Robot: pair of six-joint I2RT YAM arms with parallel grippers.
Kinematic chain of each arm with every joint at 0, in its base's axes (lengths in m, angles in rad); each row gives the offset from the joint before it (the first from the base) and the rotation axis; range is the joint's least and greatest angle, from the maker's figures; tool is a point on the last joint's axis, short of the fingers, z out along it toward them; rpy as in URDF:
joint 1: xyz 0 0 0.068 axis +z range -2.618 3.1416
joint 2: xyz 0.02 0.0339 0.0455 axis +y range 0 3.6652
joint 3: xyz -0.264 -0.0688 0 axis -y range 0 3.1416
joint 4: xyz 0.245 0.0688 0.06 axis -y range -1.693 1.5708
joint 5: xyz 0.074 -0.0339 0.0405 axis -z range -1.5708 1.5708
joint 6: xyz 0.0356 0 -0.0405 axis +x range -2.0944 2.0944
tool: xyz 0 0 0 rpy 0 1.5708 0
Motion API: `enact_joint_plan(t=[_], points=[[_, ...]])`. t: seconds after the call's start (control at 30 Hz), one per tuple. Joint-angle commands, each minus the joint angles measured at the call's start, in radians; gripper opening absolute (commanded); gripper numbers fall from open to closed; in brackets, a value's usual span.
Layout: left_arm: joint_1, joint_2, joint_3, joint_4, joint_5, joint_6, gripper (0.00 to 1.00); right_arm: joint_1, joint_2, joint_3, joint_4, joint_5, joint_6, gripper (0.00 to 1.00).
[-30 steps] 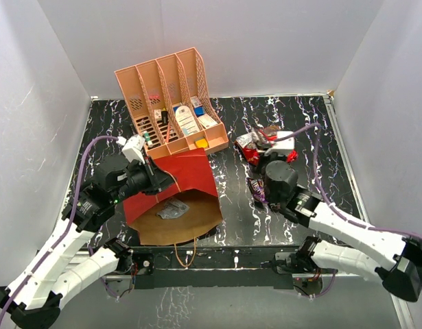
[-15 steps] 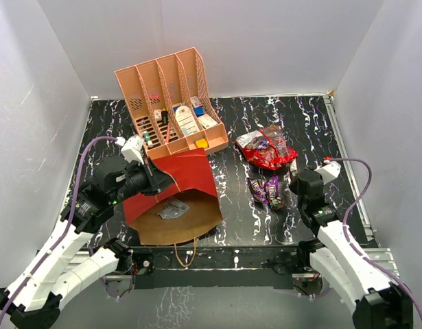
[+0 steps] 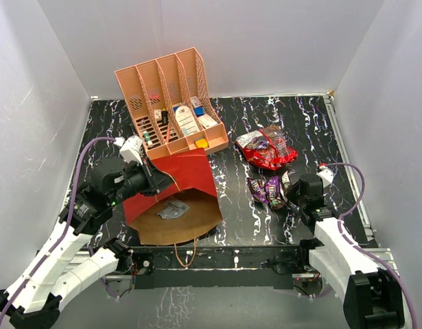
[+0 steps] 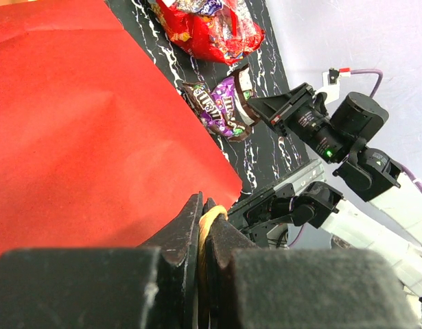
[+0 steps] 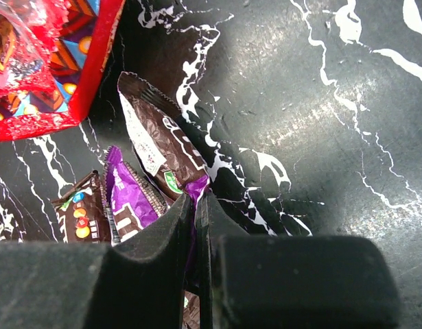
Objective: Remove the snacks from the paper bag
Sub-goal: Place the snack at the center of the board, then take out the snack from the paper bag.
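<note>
The red paper bag lies on its side, its brown inside facing the near edge. A silvery wrapper lies in its mouth. My left gripper is shut on the bag's tan cord handle at the bag's upper left edge; the left wrist view shows its jaws closed on the cord. My right gripper is low over the table, shut on the purple edge of a dark brown candy pack. Purple and brown packs lie beside it. The shiny red bag lies beyond them.
A salmon-pink slotted organizer with small boxes and cards stands behind the paper bag. White walls close the table on three sides. The black marbled tabletop shows at the back right.
My right arm has drawn back from the red snack bag toward the near right and now sits low by the candy packs. The left arm and the paper bag have stayed put.
</note>
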Motion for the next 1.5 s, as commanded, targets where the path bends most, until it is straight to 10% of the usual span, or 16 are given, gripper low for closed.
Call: enact_joint_plan(t=[0.0, 0.23, 0.87, 1.47], points=[[0.004, -0.013, 0.03, 0.009, 0.013, 0.0, 0.0, -0.028, 0.022, 0.02, 0.065, -0.068, 0.017, 0.07], [0.004, -0.019, 0.021, 0.002, 0.002, 0.006, 0.0, -0.029, 0.022, 0.006, 0.022, -0.099, 0.045, 0.08], [0.003, 0.006, 0.028, 0.018, 0.02, 0.01, 0.0, -0.029, 0.017, 0.16, -0.04, 0.024, -0.036, 0.49], [0.004, 0.031, 0.029, 0.046, 0.038, 0.002, 0.0, 0.074, -0.01, 0.244, 0.33, -0.666, -0.156, 0.55]])
